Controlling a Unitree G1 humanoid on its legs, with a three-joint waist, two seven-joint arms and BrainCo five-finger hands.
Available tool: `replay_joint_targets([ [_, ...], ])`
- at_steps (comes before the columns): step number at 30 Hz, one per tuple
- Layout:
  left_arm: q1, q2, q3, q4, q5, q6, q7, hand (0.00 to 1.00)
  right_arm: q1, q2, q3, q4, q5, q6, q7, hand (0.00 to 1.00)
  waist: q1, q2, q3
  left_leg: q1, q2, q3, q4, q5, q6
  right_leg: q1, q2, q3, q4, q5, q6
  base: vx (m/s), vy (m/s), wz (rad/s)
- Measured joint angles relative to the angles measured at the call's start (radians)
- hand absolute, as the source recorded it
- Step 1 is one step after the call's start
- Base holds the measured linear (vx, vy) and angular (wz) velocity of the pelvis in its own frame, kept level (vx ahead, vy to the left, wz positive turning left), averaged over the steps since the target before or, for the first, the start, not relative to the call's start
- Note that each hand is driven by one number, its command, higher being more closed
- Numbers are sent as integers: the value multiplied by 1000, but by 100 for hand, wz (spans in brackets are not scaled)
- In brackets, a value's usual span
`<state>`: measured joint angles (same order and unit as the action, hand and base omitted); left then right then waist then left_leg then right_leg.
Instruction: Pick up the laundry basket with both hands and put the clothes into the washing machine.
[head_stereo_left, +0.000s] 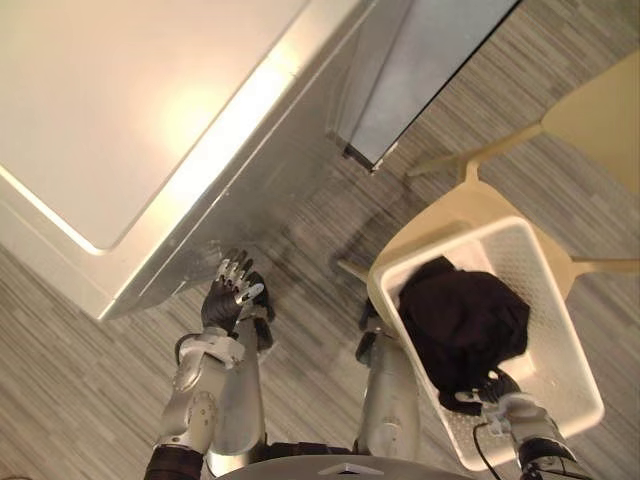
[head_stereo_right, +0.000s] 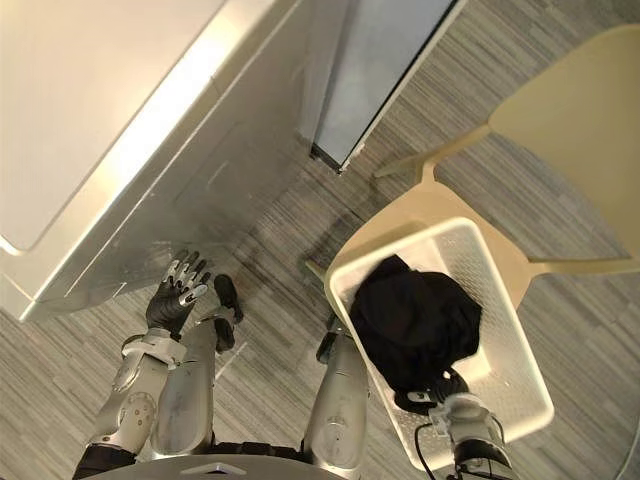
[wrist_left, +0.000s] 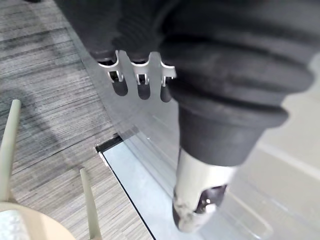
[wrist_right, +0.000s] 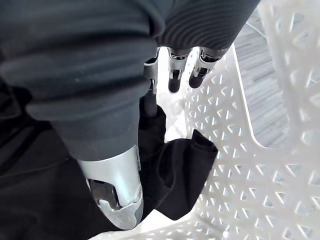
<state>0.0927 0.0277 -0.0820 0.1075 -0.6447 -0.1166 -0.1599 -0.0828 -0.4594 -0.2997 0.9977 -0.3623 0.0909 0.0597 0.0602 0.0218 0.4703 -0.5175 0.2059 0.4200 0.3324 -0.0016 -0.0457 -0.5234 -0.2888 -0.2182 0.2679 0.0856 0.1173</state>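
Clothes (head_stereo_left: 462, 325): we see a black bundle heaped inside the laundry basket (head_stereo_left: 555, 300).
Laundry basket: white mesh, resting on the seat of a cream chair (head_stereo_left: 600, 110) at our right.
Right hand (wrist_right: 95, 70): inside the basket's near end, beside the clothes; its fingers (wrist_right: 174, 80) hang loose and nearly straight by the mesh wall, clasping nothing.
Left hand (head_stereo_left: 228, 290): raised before the washing machine (head_stereo_left: 150, 110), fingers spread straight, empty.
Washing machine: white, at our left front, apart from the chair.
Floor (head_stereo_left: 60, 400): grey, striped.

Left hand (wrist_left: 215, 75) under its dark ribbed cover, fingers (wrist_left: 142, 87) straight, thumb (wrist_left: 197, 197) apart, near the washing machine's (wrist_left: 280, 165) shiny pale front, grey striped floor (wrist_left: 50, 100) beside the machine, cream chair legs (wrist_left: 11, 145) farther off
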Motion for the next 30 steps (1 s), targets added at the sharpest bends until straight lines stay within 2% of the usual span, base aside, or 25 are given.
replay_joint_targets([
  [3, -35, -6, -5, 12, 0, -2, -6, 0, -12, -17, 9, 2, 1, 2, 2, 0, -9, 18, 8, 19, 2, 24, 1, -6, 0, -6, 0, 25, 9, -1, 2, 24, -8, -21],
  [6, -45, -7, -10, 33, 0, -3, -6, 0, -68, -50, 123, 0, 4, 9, -21, 0, -22, 22, 9, 37, 8, 47, 17, -22, 0, -10, 2, 50, 23, -4, 6, 8, 3, -19],
  [8, -49, -8, -15, 33, 0, -4, 0, 0, -111, -65, 207, -2, 4, 45, -44, 0, -25, 22, 9, 36, 14, 50, 23, -25, -1, -14, 6, 56, 27, -4, 5, 1, -4, -11],
  [9, -48, -8, -16, 34, -1, -4, 3, 0, -112, -64, 223, -7, 4, 48, -53, 0, -26, 22, 9, 36, 15, 50, 23, -25, -1, -15, 7, 56, 28, -4, 5, 5, -12, -3],
  [10, -48, -8, -14, 36, -1, -5, 10, 0, -106, -62, 243, -51, 4, 68, -72, 0, -28, 22, 9, 36, 16, 50, 23, -25, -1, -15, 8, 56, 28, -4, 5, 11, -13, -4],
  [11, -47, -9, -8, 41, -1, -5, 21, 0, -86, -61, 253, -162, 4, 110, -93, 0, -34, 22, 9, 36, 17, 52, 21, -24, -1, -18, 10, 59, 29, -3, 4, 10, -13, -7],
  [12, -47, -10, -6, 41, -2, -5, 25, 0, -68, -60, 252, -233, 4, 115, -104, 0, -35, 22, 9, 36, 18, 55, 21, -24, -2, -22, 11, 63, 29, -2, 2, 7, -13, -15],
  [14, -43, -9, 6, 42, -3, -6, 33, 0, -40, -41, 247, -556, 13, 89, -120, 0, -39, 23, 10, 41, 25, 76, 20, -20, -7, -39, 18, 79, 31, 2, -1, -2, -21, -23],
  [17, -41, -14, 1, 41, -4, -9, 47, 0, -89, 43, 235, -751, 11, 57, -138, 0, -33, 38, 9, 44, 31, 71, 8, -6, -12, -39, 23, 73, 35, 3, -3, -3, -35, -3],
  [20, -41, -14, 0, 42, -9, -11, 52, 0, -123, 63, 213, -771, 11, 40, -159, 0, -12, 38, 9, 37, 27, 54, -7, 2, -6, -37, 22, 56, 34, 3, -4, 2, -31, 15],
  [24, -38, -13, -3, 43, -14, -12, 54, 0, -174, 60, 133, -783, 12, 44, -183, 0, -4, 38, 9, 20, 7, 26, -31, 25, -4, -32, 6, 24, 31, 4, -2, 20, 1, 25],
  [30, -27, -10, -19, 43, -21, -12, 59, 0, -259, 59, 131, -751, 56, 40, -203, 0, 2, 38, 9, 13, 3, 8, -38, 34, 1, -20, 3, 2, 24, 5, 0, 47, -8, 10],
])
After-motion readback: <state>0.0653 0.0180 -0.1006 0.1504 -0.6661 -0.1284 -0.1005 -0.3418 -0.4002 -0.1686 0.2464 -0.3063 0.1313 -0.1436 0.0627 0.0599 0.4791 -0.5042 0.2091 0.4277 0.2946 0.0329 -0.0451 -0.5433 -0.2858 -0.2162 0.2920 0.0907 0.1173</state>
